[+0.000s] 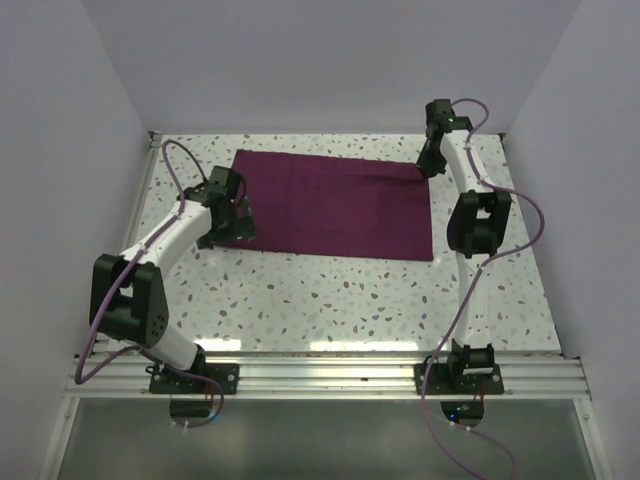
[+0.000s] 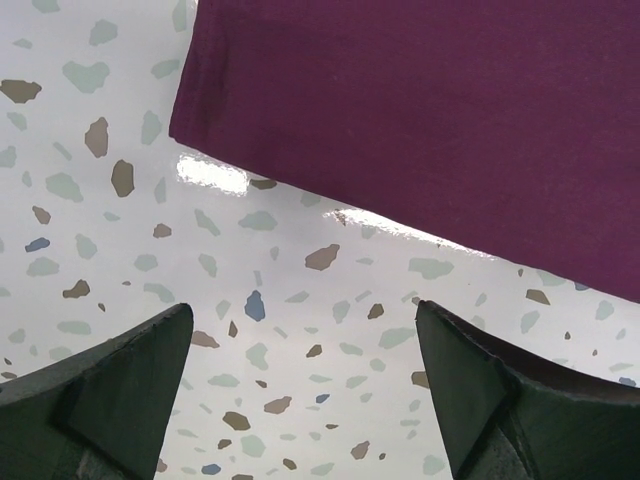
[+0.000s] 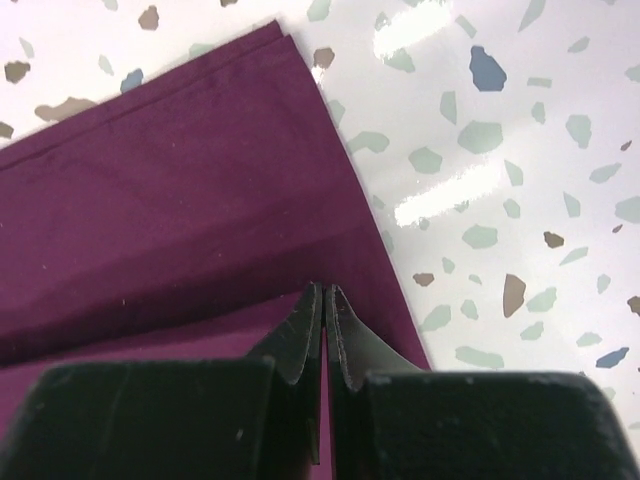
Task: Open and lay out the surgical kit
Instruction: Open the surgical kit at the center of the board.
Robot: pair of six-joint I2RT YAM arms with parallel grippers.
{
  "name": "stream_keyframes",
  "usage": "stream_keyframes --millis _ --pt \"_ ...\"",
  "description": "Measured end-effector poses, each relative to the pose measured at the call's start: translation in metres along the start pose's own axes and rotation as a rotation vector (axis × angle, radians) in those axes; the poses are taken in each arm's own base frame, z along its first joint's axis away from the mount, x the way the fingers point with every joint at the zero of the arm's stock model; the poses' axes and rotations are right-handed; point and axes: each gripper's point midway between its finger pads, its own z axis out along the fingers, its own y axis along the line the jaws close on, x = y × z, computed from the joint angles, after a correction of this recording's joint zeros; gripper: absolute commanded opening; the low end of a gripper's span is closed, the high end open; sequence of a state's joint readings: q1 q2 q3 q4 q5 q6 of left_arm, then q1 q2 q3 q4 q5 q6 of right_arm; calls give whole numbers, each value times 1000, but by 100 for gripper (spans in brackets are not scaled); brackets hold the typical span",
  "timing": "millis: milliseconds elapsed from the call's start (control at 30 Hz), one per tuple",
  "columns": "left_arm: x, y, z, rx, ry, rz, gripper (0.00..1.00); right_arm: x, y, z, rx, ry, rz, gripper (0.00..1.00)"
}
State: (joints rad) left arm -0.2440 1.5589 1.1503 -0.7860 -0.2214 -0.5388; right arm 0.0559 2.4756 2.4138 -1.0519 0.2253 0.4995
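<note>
The dark purple cloth wrap [image 1: 330, 205] lies folded flat in the middle of the speckled table. My left gripper [image 1: 232, 232] hovers open and empty by the cloth's near left corner; in the left wrist view [image 2: 303, 310] the cloth [image 2: 430, 120] lies just beyond the fingers. My right gripper [image 1: 430, 165] is at the cloth's far right corner. In the right wrist view [image 3: 325, 290] it is shut, pinching a layer of cloth [image 3: 170, 190] that rises towards the jaws. The steel tray, scissors and tweezers are not visible.
The speckled table [image 1: 330, 295] is walled on three sides by white panels. The aluminium rail [image 1: 330, 375] with both arm bases runs along the near edge. The right arm's elbow [image 1: 478, 222] stands just right of the cloth.
</note>
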Motion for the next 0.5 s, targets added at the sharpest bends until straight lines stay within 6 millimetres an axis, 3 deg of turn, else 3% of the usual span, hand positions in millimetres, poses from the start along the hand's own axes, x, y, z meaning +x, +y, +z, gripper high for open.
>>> stream_keyframes --millis 133,300,467,500 --pt "-16 -5 -12 17 -31 -8 98 15 4 -12 -23 34 -21 0" --pt "-80 -31 -48 96 -166 -39 98 59 19 -47 -79 105 -92 0" --pt "-132 -46 -79 154 -283 -70 98 145 36 -116 -160 174 -260 0" --pt "-145 -47 -83 162 -308 -76 98 187 34 -147 -201 210 -332 0"
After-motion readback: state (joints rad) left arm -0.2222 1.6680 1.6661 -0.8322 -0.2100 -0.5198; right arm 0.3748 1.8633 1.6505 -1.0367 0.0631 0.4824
